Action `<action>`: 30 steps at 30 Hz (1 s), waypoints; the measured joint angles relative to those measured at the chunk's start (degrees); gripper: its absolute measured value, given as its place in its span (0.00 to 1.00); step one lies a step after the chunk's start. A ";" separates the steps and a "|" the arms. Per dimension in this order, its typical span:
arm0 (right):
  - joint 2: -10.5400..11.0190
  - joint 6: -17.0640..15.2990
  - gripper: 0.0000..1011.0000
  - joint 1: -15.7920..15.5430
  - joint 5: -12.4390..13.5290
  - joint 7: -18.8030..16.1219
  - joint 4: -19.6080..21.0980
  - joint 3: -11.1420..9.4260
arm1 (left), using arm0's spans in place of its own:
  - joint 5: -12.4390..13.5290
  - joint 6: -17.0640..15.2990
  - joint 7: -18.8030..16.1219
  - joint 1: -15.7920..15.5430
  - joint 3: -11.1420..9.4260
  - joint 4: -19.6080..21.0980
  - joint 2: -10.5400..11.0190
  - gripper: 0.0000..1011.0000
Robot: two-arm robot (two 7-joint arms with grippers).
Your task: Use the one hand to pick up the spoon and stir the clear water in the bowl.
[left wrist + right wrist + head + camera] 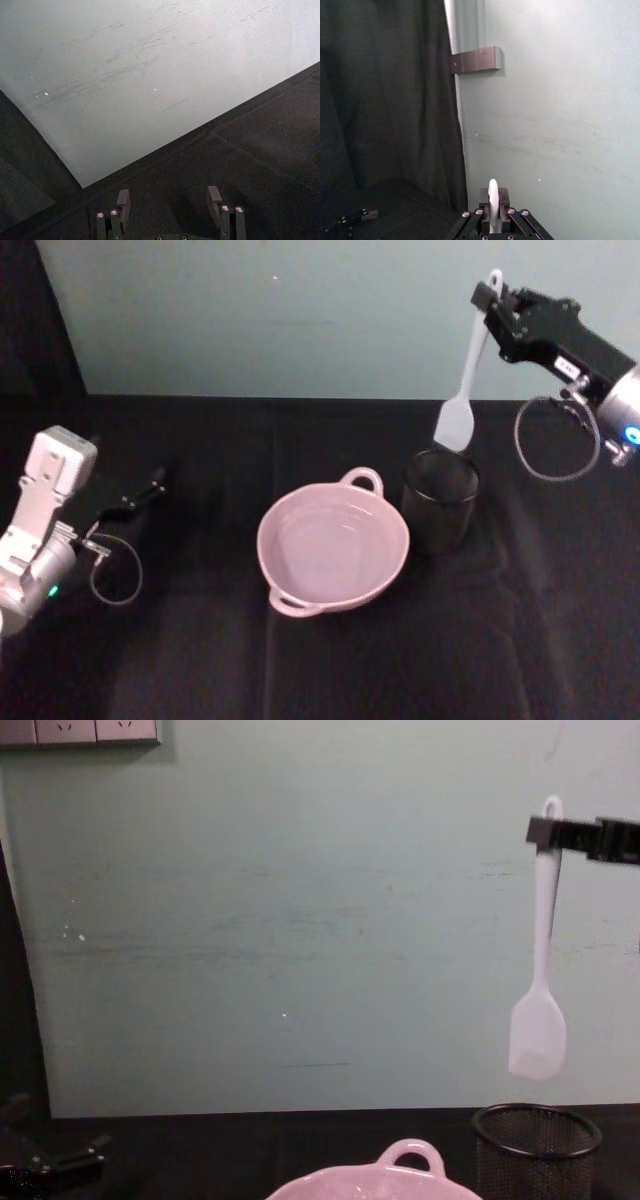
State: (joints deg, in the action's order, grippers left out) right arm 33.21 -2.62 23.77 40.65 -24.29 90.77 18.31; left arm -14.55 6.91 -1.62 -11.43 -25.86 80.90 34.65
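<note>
Right claw (492, 302), upper right of head view: clamped on the handle tip of a slim white plastic spoon (457, 423). The spoon hangs nearly upright, paddle head down, in the air above a black wire-mesh cup (440, 502); in the chest view the paddle is clear of the cup's rim. Wide pale pink glossy bowl (385, 575), lower centre, holds clear water and sits just beside the cup on the black worktop (200, 660). Left claw (170, 200), left edge of head view: parked low, fingers spread, holding nothing.
</note>
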 joint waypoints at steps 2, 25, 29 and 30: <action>0.23 -0.56 0.11 0.01 -0.34 0.23 0.98 -0.19 | 0.00 0.00 0.00 0.00 0.00 0.00 0.00 1.00; 0.16 -0.60 0.11 0.08 -0.23 0.17 0.67 -0.15 | 0.00 0.00 0.00 0.00 0.00 0.00 0.00 1.00; 0.14 -0.57 0.11 0.08 -0.21 0.13 0.62 -0.14 | 0.00 0.00 0.00 0.00 0.00 0.00 0.00 1.00; 0.13 -0.56 0.11 0.08 -0.20 0.12 0.61 -0.14 | 0.00 0.00 0.00 0.00 0.00 0.00 0.00 1.00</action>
State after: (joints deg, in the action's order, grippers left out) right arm 33.34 -3.18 23.85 40.45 -24.17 91.38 18.16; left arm -14.55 6.91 -1.62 -11.43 -25.86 80.90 34.65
